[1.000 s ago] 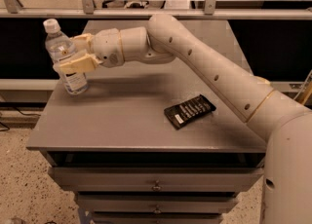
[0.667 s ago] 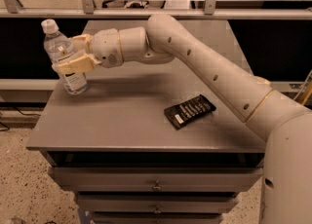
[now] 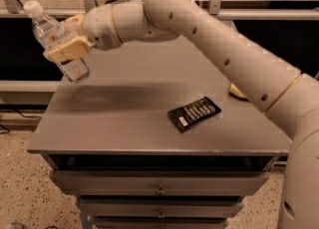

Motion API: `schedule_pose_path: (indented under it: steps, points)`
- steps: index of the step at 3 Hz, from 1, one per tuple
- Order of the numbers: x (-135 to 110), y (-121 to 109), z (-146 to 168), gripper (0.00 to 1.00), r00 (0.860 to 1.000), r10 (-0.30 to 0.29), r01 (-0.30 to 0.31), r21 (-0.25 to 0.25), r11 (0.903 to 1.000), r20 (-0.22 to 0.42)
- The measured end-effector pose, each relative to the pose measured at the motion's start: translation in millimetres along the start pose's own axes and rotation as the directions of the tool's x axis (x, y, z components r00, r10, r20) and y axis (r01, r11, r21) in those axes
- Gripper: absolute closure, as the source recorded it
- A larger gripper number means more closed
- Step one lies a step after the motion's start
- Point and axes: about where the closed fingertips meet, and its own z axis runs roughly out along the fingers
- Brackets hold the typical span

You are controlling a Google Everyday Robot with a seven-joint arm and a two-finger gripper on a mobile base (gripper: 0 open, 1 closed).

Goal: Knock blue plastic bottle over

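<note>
Tipped leftward now, blue plastic bottle (image 3: 49, 30) clamped by gripper (image 3: 63, 50) fingers (image 3: 71, 49) over table's (image 3: 124, 123) left edge.

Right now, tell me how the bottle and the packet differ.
The bottle is clear with a white cap; the packet is black. The bottle leans tilted; the packet lies flat. The gripper is at the bottle, far left; the packet lies untouched near the table's front.
</note>
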Motion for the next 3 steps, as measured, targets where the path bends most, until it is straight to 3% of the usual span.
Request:
schedule_pose_path:
  steps: [1, 2, 3]
  points:
    - [-65.0, -2.6, -14.2, 1.0, 0.969, -0.105, 0.111, 0.016, 0.9937, -0.224]
    - [-93.0, -17.1, -30.4, 1.0, 0.9, -0.106, 0.138, 0.044, 0.9895, -0.423]
    - [-54.5, -37.3, -34.6, 1.0, 0.766, 0.018, 0.06, 0.1, 0.9931, -0.643]
